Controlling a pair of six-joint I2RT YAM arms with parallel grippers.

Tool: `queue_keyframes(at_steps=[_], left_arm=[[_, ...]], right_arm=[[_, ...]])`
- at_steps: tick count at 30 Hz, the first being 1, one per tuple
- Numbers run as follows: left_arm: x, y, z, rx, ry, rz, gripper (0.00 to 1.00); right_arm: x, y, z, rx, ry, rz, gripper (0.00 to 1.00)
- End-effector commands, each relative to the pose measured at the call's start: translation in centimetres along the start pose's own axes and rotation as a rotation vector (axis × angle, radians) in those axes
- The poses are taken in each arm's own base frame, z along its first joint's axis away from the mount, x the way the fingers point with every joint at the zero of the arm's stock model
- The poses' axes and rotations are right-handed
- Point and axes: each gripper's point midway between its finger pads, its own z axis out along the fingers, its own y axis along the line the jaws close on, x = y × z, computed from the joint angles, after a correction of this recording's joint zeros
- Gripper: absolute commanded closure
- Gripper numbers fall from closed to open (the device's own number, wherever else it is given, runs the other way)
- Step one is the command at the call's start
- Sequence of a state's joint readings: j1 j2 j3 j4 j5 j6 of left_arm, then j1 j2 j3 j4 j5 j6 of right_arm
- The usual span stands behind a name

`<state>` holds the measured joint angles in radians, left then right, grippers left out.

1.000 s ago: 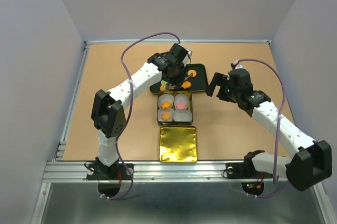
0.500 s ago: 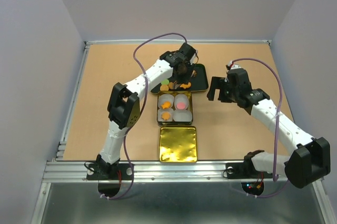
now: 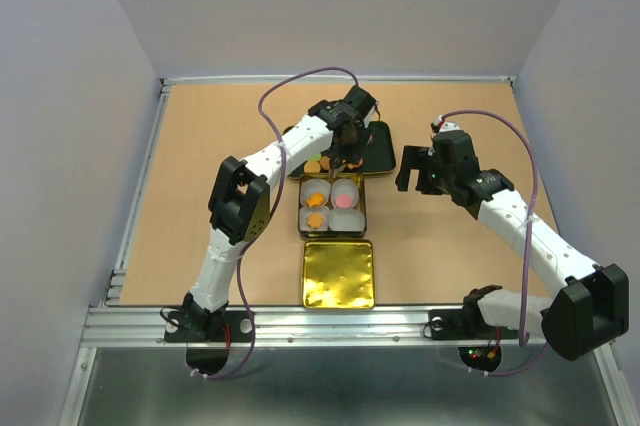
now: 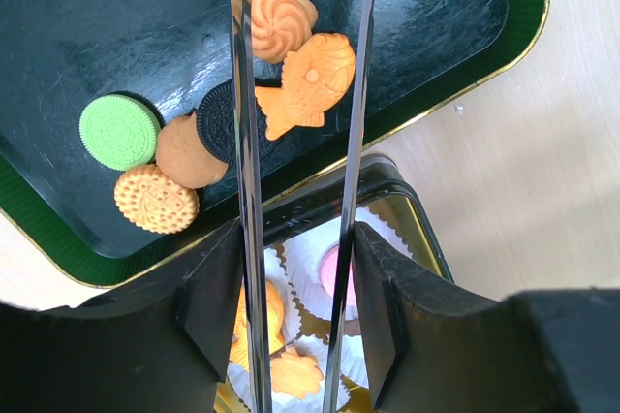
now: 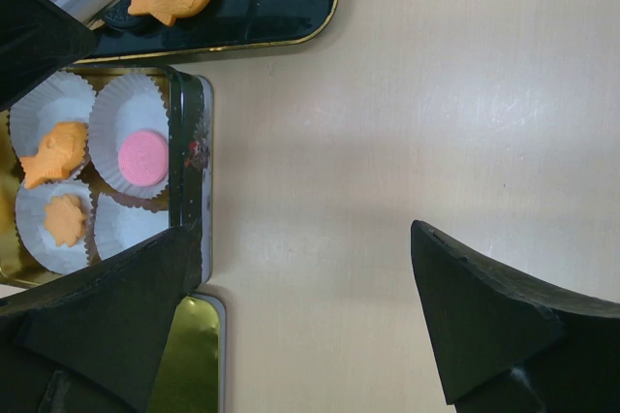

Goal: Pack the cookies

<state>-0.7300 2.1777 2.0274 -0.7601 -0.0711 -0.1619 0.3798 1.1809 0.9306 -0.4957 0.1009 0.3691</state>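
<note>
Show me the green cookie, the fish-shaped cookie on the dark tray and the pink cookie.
green cookie (image 4: 118, 131): left wrist view, centre of its top face.
fish-shaped cookie (image 4: 308, 83): left wrist view, middle of its body.
pink cookie (image 5: 143, 157): right wrist view, centre of its top face.

The left arm (image 3: 283, 149) stretches far forward with jaws parted, the right arm (image 3: 512, 218) bent, jaws spread wide.
</note>
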Motion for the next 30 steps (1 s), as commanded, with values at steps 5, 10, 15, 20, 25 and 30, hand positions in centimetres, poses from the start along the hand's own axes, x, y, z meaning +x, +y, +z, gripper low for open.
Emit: queue_keyframes(at_steps=[5,10,15,20,25,30], left_arm=[[-0.9,-0.6,-0.8,-0.016,-0.026,0.011,0.47],[-0.5,-0.5,-0.7,-0.032,-0.014,0.012,0.52],[-0.6,-0.4,-1.1,-0.039,-0.018,0.003,0.56],[-1.6,-0.7,-2.3,-0.023,-0.041,-0.016,0.56],[-2.9,-1.0,-4.0,-0.007,-0.078,-0.039,0.57],[-3.6,-0.7,-6.2,-0.013,-0.109,-0.057,0.59]], right_arm=[[-1.7,-0.1,-1.0,0.004,-0.065,-0.01,0.0],[-1.6,0.0,-1.1,0.003,-0.064,-0.009,0.0],[-1.5,0.1,-1.1,0.001,-0.064,-0.016,0.0],[-1.3,0.4,-1.2,-0.006,-0.062,-0.023,0.0],[-1.3,0.6,-1.2,-0.009,-0.067,-0.027,0.0],[-1.2,0.7,-1.3,-0.011,-0.07,-0.033,0.0]])
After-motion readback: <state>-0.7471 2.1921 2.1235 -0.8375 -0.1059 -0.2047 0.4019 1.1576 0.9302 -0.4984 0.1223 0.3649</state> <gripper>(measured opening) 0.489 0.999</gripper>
